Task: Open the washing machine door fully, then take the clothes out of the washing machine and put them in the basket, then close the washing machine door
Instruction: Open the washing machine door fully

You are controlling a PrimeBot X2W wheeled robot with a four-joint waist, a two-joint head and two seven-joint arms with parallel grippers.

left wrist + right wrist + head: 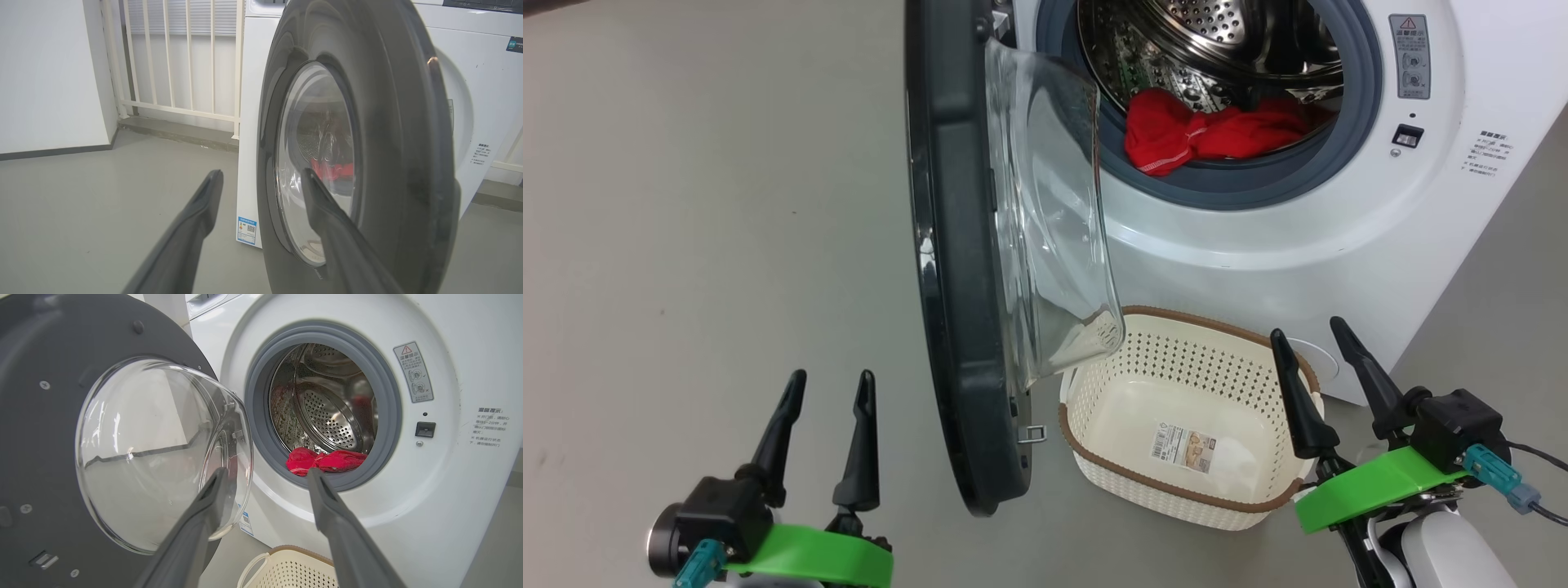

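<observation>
The washing machine door [956,286] stands partly open, just ahead-right of the left end effector [832,376]. Both end effectors are released. The clothes [1209,135] lie in the washing machine [1421,245] beyond the right end effector [1308,328]; the basket [1176,359] beside it is empty. Unloading and closing are yet to do.

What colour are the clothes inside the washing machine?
Bright red, with a bit of white trim; the clothes show best in the head view.
</observation>
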